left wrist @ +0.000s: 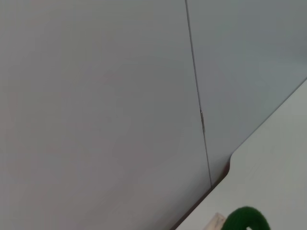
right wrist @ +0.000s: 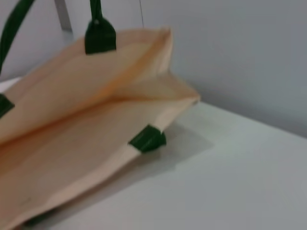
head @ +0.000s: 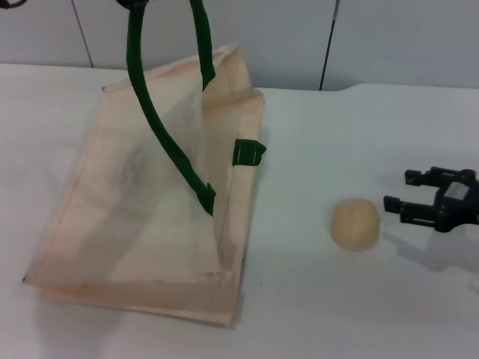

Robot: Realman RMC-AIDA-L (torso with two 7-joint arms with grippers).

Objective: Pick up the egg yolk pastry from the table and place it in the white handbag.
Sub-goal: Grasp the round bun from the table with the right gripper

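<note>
A round egg yolk pastry [head: 356, 224] sits on the white table [head: 314, 299], well to the right of the white handbag [head: 150, 217]. The right gripper [head: 394, 191], fingers spread and empty, hovers just right of the pastry. Green handles [head: 161, 112] are lifted above the handbag toward the left gripper, which is nearly closed, most likely on a handle.

On the table [head: 314, 314], the egg yolk pastry [head: 356, 223] lies right of the white handbag [head: 150, 217] (apparently propped open), well apart.

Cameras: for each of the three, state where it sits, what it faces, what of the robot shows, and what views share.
Head view: looks down at table, white handbag, egg yolk pastry; right gripper open beside the pastry.
Left wrist view: faces wall, table edge, a green handle; no robot parts.
Right wrist view: faces the handbag's open mouth; no fingers.
Shared: handbag in the head and right wrist views.
</note>
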